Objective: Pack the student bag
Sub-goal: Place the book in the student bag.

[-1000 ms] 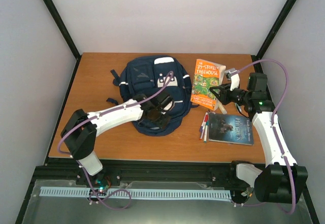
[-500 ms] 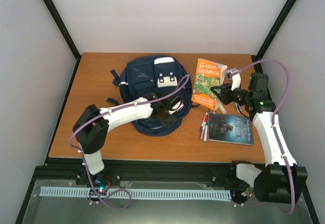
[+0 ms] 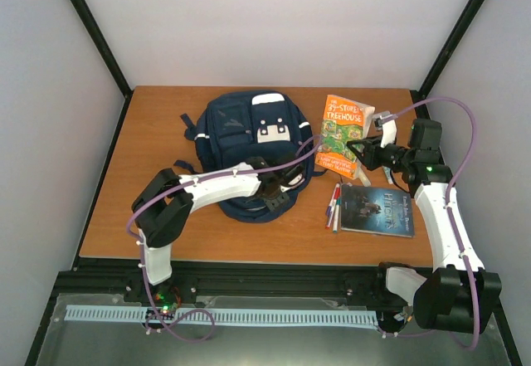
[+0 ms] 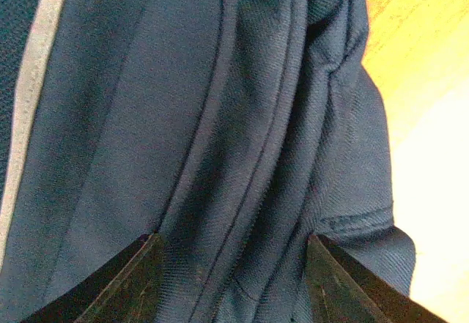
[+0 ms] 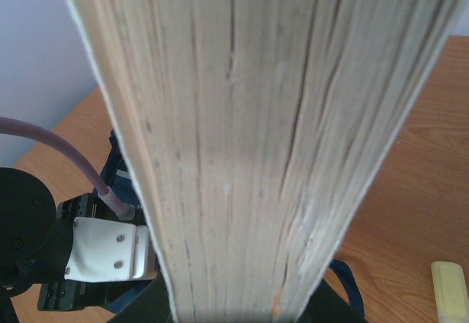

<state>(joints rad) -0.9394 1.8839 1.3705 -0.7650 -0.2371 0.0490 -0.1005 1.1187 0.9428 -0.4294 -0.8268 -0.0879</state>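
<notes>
The navy student bag lies flat on the table with its white label at the far end. My left gripper rests on the bag's near right edge. In the left wrist view it is open, with folds of the bag's fabric between its fingers. My right gripper is shut on the orange Treehouse book and holds it tilted above the table, right of the bag. In the right wrist view the book's page edges fill the frame.
A dark-covered book lies at the front right, with several pens beside its left edge. A pale yellow highlighter lies on the wood. The table's right edge is close behind my right arm.
My left gripper has moved down a little at the bag's right edge. My right gripper still holds the orange book almost where it was.
</notes>
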